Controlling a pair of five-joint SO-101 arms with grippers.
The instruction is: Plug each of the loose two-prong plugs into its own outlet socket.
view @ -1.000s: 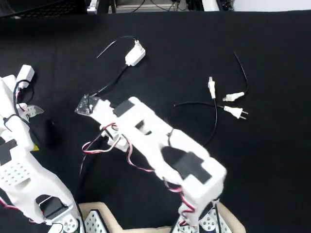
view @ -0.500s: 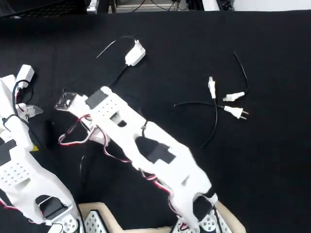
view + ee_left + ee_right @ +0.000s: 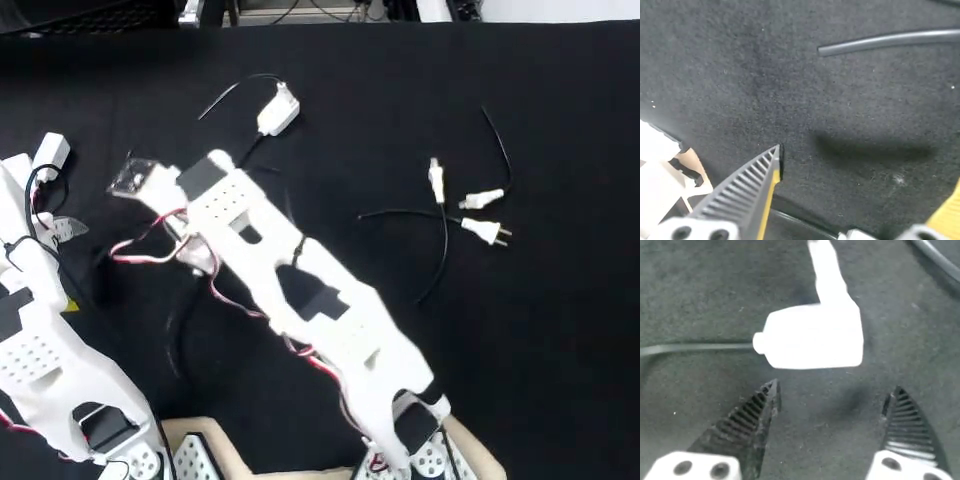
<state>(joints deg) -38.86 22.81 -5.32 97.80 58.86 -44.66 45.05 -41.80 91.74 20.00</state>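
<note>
Two-prong plugs (image 3: 484,232) are just lying in a loose bunch on their black cords over on the right side of the black table (image 3: 560,340), well apart from both arms, and the white outlet socket (image 3: 278,110) sits toward the back. The right gripper (image 3: 834,390) is spread wide with nothing in it, over the left part of the table, with a white block (image 3: 812,340) on a black cord just ahead of its tips. The left gripper (image 3: 60,228) hangs by the left edge, jaws apart and empty too
</note>
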